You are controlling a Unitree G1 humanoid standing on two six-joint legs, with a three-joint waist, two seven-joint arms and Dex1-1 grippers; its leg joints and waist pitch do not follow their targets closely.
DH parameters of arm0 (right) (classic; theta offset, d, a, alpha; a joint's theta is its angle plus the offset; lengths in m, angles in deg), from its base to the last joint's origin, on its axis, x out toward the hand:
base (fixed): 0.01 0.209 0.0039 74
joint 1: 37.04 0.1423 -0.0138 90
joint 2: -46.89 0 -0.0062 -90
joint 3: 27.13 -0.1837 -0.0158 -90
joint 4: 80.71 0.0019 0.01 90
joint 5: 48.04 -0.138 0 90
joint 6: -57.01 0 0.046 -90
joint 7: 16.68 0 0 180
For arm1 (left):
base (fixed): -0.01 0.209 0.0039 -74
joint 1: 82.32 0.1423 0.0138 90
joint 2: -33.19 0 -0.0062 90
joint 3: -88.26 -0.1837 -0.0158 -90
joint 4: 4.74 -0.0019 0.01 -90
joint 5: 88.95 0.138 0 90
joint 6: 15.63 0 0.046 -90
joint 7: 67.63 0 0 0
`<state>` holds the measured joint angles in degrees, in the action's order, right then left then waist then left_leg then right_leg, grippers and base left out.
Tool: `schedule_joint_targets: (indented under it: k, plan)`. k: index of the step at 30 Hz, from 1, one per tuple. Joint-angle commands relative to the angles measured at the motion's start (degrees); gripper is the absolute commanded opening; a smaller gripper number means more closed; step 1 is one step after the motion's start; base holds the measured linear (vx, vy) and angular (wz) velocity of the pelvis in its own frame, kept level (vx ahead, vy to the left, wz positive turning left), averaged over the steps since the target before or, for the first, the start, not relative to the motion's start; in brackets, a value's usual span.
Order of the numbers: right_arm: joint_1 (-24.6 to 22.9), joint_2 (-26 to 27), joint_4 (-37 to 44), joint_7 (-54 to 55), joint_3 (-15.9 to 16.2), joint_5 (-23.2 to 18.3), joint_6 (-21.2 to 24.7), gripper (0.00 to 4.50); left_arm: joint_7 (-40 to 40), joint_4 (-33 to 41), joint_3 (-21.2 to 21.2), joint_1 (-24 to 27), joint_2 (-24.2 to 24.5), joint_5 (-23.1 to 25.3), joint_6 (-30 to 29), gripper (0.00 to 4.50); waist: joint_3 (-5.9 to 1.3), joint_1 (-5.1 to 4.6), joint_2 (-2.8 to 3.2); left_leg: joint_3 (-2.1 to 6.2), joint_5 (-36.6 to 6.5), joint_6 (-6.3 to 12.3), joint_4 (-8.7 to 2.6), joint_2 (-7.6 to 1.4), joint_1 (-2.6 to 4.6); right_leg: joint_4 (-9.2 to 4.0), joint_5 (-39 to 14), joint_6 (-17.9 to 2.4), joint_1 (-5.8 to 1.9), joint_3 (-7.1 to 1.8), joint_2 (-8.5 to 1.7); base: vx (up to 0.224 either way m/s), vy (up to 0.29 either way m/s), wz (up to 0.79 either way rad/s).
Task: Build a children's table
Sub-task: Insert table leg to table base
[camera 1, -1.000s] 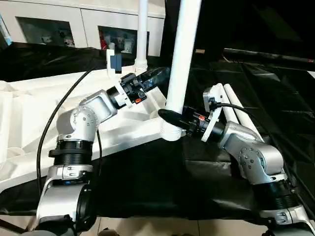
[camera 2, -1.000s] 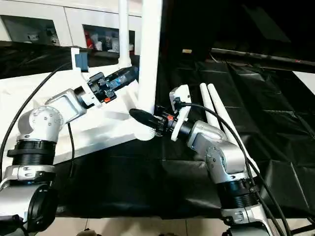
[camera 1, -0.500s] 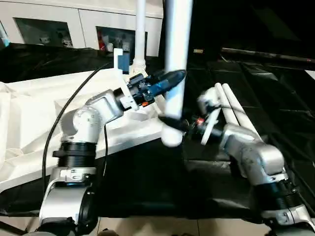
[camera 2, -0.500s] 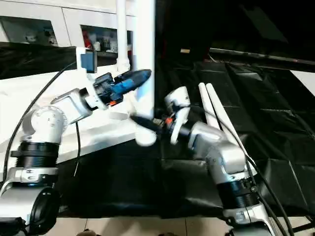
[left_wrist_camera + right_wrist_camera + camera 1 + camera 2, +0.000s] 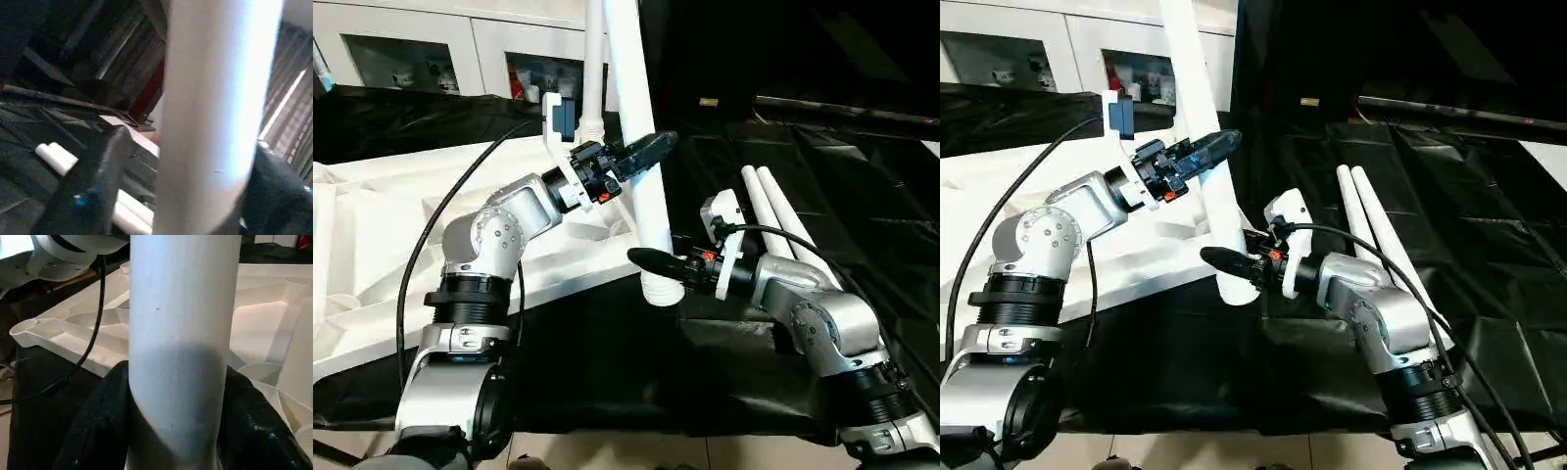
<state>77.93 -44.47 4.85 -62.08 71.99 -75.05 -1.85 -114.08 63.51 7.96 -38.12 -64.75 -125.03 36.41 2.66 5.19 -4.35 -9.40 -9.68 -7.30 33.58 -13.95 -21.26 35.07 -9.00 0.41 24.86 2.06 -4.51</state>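
Note:
The children's table top (image 5: 372, 225) lies upside down on the left, white and rimmed. One white leg (image 5: 595, 69) stands upright at its far corner. A second leg (image 5: 628, 88) leans with its upper end toward the left. My right gripper (image 5: 656, 262) is shut on its thick lower end beside the top's near right corner; its fingers (image 5: 98, 431) press both sides of the tube (image 5: 178, 333). My left gripper (image 5: 646, 149) is open around the middle of the same leg (image 5: 215, 98), with one finger (image 5: 110, 186) a little off it. Two more legs (image 5: 773, 211) lie to the right.
Black cloth (image 5: 607, 372) covers the work table, and its front edge runs along the bottom of the head views. White cabinets with glass doors (image 5: 401, 59) stand behind. A black cable (image 5: 421, 264) loops beside my left arm.
The held leg has tipped from upright to leaning left at its top. My left gripper has barely moved and is now around its middle. My right gripper has kept its hold on the lower end.

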Motion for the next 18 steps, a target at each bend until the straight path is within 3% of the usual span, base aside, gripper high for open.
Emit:
schedule_joint_targets:
  k: [1, 5, 8, 10, 14, 16, 18]
  plan:
    - [0.89, -0.53, 2.35, -0.40, -0.88, 0.09, -0.18, 1.88, 2.38, -0.72, -0.63, -1.09, 0.15, 1.59, -0.05, 3.03, -4.03, 0.15, 0.33, -1.51, -8.33, 0.11, -3.32, 1.83, 0.26, -3.11, -6.03, -10.68, -4.39, -0.92, -1.09, 0.000, 0.000, 0.00]
    - [1.24, 0.06, 2.47, 0.79, -1.37, 0.19, -0.08, 1.88, 4.00, -0.63, -1.20, -1.12, 0.23, 2.81, -0.30, 2.94, -4.04, 0.16, 0.37, -1.53, -8.12, 0.06, -3.29, 1.86, 0.26, -3.10, -5.89, -10.67, -4.39, -0.92, -1.08, 0.000, 0.000, 0.00]
    - [1.38, 0.25, 2.60, 1.30, -1.57, 0.29, -0.18, 1.88, 4.50, -0.69, -1.18, -1.21, 0.21, 3.12, -0.19, 2.52, -4.06, 0.13, 0.41, -1.52, -8.06, 0.15, -3.27, 1.87, 0.26, -3.09, -5.78, -10.63, -4.42, -0.92, -1.11, 0.000, 0.000, 0.00]
    - [1.43, 0.33, 2.78, 1.63, -1.70, 0.44, -0.32, 1.88, 4.48, -0.50, -1.09, -1.28, 0.19, 2.79, -0.22, 2.54, -4.05, 0.14, 0.46, -1.51, -8.05, 0.03, -3.30, 1.84, 0.31, -3.08, -5.75, -10.71, -4.37, -0.91, -1.10, 0.000, 0.000, 0.00]
    - [1.48, 0.46, 2.90, 1.88, -2.12, 0.34, -0.28, 1.88, 5.53, 0.17, -1.11, -1.43, 0.18, 2.74, -0.27, 2.14, -4.07, 0.12, 0.36, -1.54, -8.09, 0.15, -3.25, 1.87, 0.30, -3.06, -5.59, -10.79, -4.42, -0.90, -1.09, 0.000, 0.000, 0.00]
    - [1.61, 0.43, 3.00, 1.94, -2.32, -0.20, 0.70, 2.44, 6.86, 0.74, -1.50, -1.72, 0.19, 3.28, -0.12, 2.00, -4.05, 0.13, 0.40, -1.54, -7.98, 0.16, -3.25, 1.84, 0.32, -3.03, -5.41, -10.89, -4.38, -0.92, -1.08, 0.000, 0.000, 0.00]
    - [1.68, 0.37, 3.23, 2.03, -2.20, -0.19, 1.44, 2.58, 7.83, 1.61, -1.56, -1.99, 0.01, 3.52, -0.33, 1.90, -4.11, 0.11, 0.37, -1.52, -7.80, 0.19, -3.20, 1.85, 0.26, -2.93, -4.77, -10.96, -4.46, -0.92, -1.06, 0.000, 0.000, 0.00]
